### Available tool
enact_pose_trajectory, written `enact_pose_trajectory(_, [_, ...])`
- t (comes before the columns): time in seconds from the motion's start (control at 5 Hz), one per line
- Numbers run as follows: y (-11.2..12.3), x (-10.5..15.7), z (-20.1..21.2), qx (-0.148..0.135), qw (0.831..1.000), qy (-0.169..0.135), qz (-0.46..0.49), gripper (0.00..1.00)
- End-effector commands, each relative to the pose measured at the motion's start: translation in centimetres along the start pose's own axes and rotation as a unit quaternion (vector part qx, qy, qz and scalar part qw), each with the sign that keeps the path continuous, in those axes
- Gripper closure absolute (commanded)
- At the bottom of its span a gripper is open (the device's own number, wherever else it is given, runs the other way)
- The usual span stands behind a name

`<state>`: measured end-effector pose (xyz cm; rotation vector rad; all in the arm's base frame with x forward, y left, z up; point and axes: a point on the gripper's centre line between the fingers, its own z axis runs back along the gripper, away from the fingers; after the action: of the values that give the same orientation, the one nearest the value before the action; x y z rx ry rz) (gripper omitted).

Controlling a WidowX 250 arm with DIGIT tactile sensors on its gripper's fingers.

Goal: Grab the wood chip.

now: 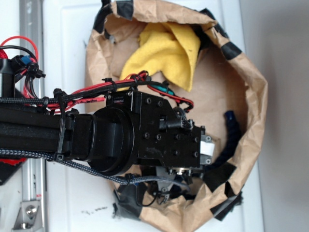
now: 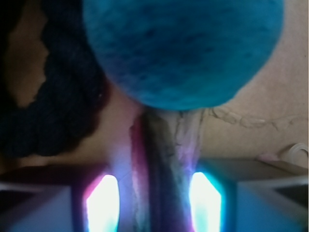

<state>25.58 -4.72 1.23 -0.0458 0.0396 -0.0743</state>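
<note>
Exterior view: camera mounted overhead, looking straight down on the white tabletop, far enough back to take in the whole brown paper enclosure and the black arm reaching in from the left edge. Wrist view: camera fixed on the arm just behind the gripper, facing forward along its fingers, very near the paper floor; focus is soft. Both views share the dark rope and the paper floor inside the enclosure.
</note>
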Motion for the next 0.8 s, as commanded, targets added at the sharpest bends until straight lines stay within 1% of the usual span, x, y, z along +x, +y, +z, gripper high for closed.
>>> enact_pose_trajectory(0.0, [1.0, -0.2, 2.7, 0.026, 0.999, -0.037, 0.018, 1.00])
enact_pose_trajectory(0.2, [2.5, 0.0, 6.2, 0.034, 0.996, -0.076, 0.041, 1.00])
enact_pose_trajectory(0.4, [4.5, 1.2, 11.2, 0.025, 0.992, -0.106, 0.069, 1.00])
enact_pose_trajectory(0.6, [5.4, 2.2, 13.3, 0.026, 0.991, -0.108, 0.079, 1.00])
